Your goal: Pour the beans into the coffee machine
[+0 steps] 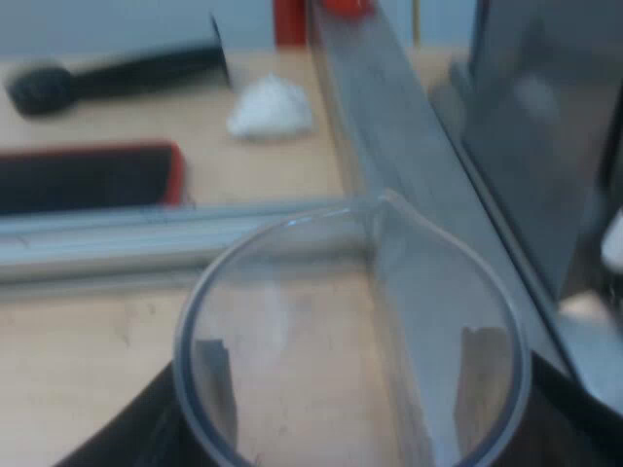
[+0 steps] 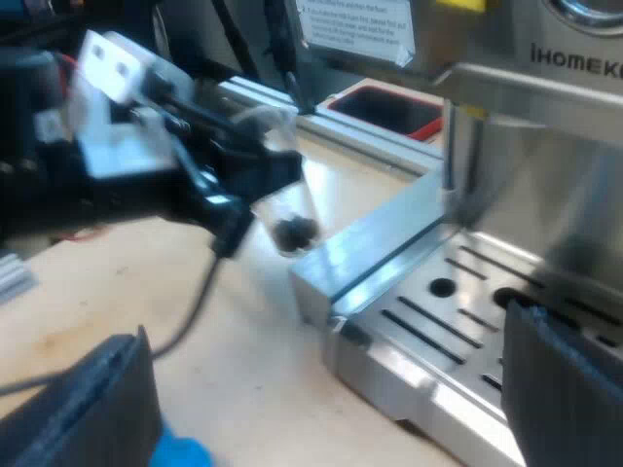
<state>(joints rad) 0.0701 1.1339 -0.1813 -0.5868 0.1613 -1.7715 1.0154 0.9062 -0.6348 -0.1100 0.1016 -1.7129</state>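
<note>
wooden table (image 2: 253,331), clear measuring glass (image 2: 292,206), dark beans (image 2: 295,231)

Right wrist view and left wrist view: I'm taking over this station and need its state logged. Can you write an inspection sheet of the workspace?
surface: pale wooden table with a metal rail across it.
job's things: measuring glass with a few beans at its bottom, held near the corner of the espresso machine drip tray; beans not yet poured.
clutter: white crumpled wad; black-handled tool; red-rimmed black tray; blue thing, too little visible to identify.
grippers: left gripper shut on the measuring glass; right gripper open, by the drip tray.
cables: black cable from the left gripper across the table.
surroundings: printed label on the machine.
</note>
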